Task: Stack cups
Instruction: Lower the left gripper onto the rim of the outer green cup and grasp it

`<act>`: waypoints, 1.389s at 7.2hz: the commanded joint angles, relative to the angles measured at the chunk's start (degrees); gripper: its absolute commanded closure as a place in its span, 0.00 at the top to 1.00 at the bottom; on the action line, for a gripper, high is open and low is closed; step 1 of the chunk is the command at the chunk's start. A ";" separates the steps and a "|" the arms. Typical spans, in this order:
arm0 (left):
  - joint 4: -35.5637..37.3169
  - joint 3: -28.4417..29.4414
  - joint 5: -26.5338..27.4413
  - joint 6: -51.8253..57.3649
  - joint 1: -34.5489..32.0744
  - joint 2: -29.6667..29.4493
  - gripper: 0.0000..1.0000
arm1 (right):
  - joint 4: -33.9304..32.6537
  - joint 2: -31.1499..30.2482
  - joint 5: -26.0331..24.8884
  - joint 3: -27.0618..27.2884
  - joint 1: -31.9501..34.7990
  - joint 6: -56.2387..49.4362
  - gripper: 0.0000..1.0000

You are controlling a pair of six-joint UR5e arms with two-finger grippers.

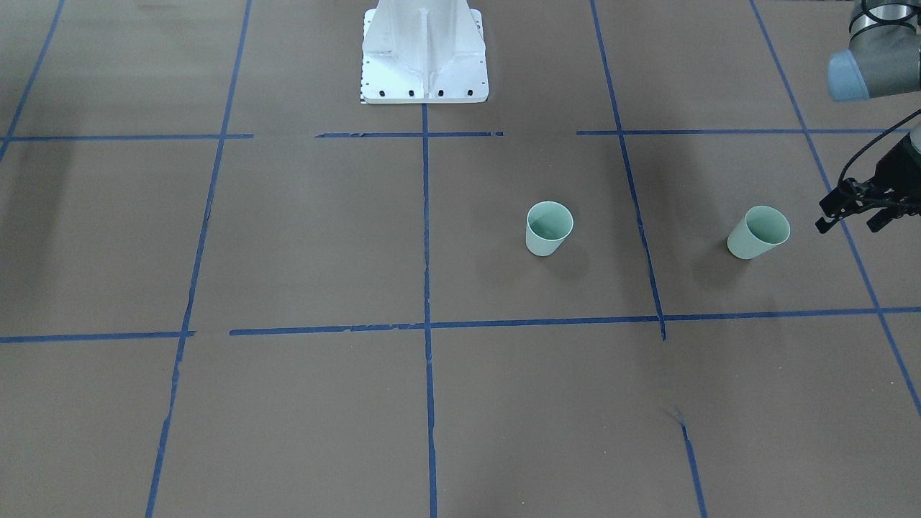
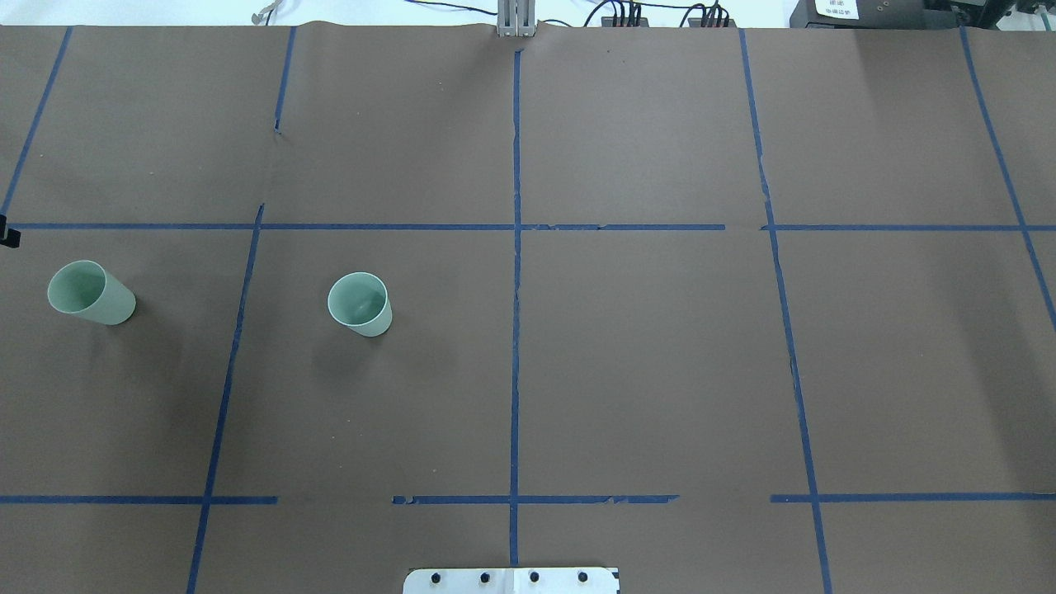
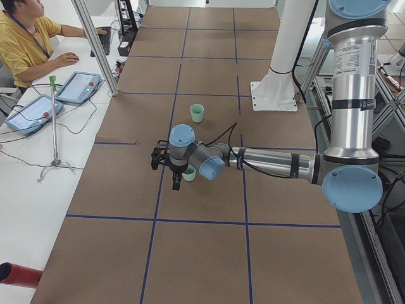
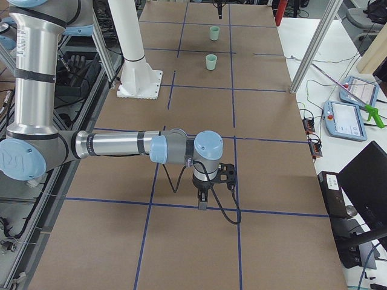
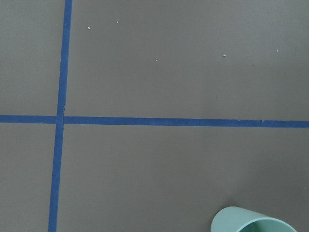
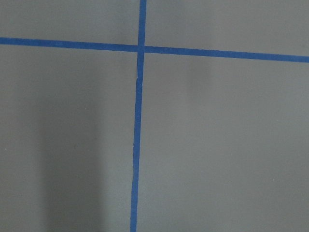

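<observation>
Two pale mint-green cups stand upright and apart on the brown table, on my left half. The inner cup (image 1: 549,228) (image 2: 360,304) is near the centre line. The outer cup (image 1: 758,232) (image 2: 89,293) is well in from the table's left end; its rim (image 5: 256,223) shows at the bottom of the left wrist view. My left gripper (image 1: 847,224) hovers just outside the outer cup, open and empty, not touching it. My right gripper (image 4: 211,190) shows only in the exterior right view, far from both cups, and I cannot tell whether it is open or shut.
The white robot pedestal (image 1: 424,50) stands at the table's back middle. Blue tape lines (image 2: 516,289) grid the brown surface. An operator (image 3: 25,38) sits beside the table, with teach pendants (image 3: 76,85) on the adjoining white desk.
</observation>
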 commanded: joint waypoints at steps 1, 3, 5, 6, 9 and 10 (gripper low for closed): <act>-0.37 0.07 0.42 -5.42 3.93 -1.08 1.00 | 0.00 0.00 0.00 0.00 -0.05 0.00 1.00; -2.02 0.59 0.60 -5.53 5.43 -0.73 1.00 | 0.00 0.00 0.00 0.00 0.04 0.00 1.00; -3.35 1.47 0.69 -5.79 6.58 -0.20 0.98 | 0.00 0.00 0.00 0.00 0.04 0.00 1.00; -3.44 2.52 0.77 -5.70 7.28 -0.20 0.96 | 0.00 0.00 0.00 0.00 0.04 0.00 1.00; -2.92 3.06 -0.01 -5.53 8.43 -0.29 0.18 | 0.00 0.00 0.00 0.00 -0.05 0.00 1.00; -2.74 2.97 -0.19 -5.35 8.43 -0.29 0.00 | 0.00 0.00 0.00 0.00 -0.05 0.00 1.00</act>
